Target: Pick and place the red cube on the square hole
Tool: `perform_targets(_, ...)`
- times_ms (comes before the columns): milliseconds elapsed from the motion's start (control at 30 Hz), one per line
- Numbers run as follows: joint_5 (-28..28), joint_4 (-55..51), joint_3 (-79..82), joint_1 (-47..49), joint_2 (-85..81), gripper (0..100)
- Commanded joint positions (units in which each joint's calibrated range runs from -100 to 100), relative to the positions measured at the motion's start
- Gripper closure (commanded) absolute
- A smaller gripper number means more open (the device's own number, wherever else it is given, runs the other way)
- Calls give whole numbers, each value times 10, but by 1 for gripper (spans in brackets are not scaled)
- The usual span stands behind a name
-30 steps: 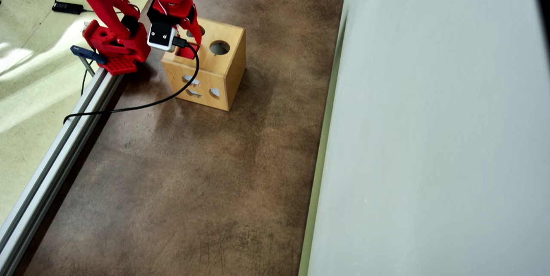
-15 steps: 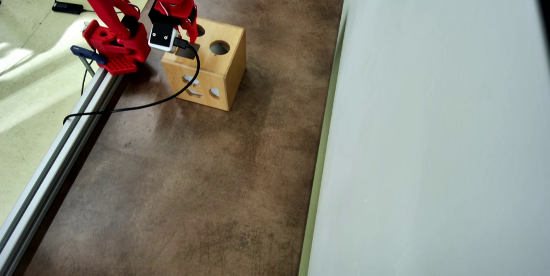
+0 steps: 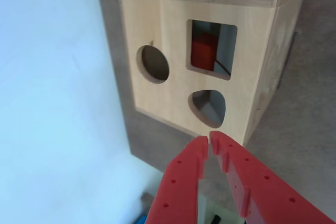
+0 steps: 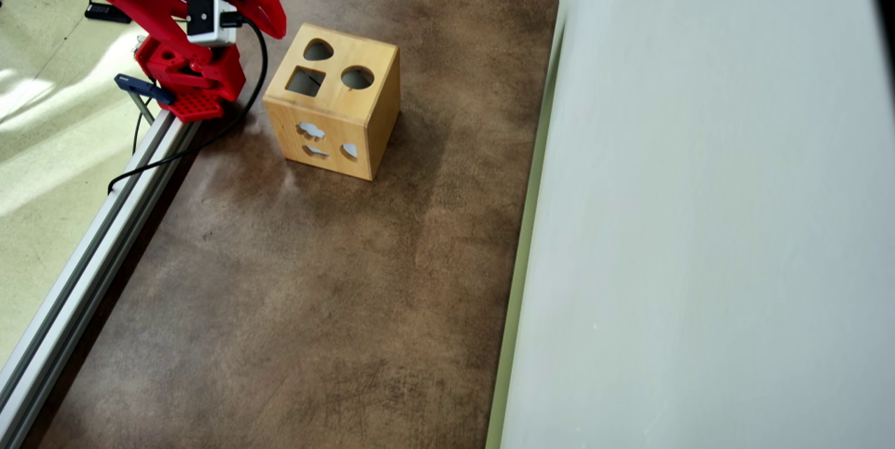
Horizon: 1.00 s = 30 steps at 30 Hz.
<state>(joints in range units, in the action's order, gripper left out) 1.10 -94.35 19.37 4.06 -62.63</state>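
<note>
The red cube [image 3: 204, 51] lies inside the wooden box [image 3: 173, 98], visible through the square hole [image 3: 211, 49] at twelve o'clock from the gripper [image 3: 209, 139], which is nearly closed and empty, so the placing seems done.

Both views are bright but unevenly lit. In the overhead view sunlit patches glare on the floor [image 4: 42, 85] at left, and the box [image 4: 334, 101] casts a soft shadow rightward. The wrist view is slightly soft, its pale wall [image 3: 52, 87] washed out.

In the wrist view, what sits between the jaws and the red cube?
The rounded triangular hole in the wooden box. The red cube shows inside through the square hole, beyond the gripper, whose jaws are nearly closed and empty.
</note>
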Motion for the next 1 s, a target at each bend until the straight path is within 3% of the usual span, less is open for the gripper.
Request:
perform_targets(0, 1, 0, -1, 4, -69, 98)
perform_targets(500, 4, -4, -10, -3, -236, 98)
perform_targets(967, 4, -32, -89, -5, -263, 98)
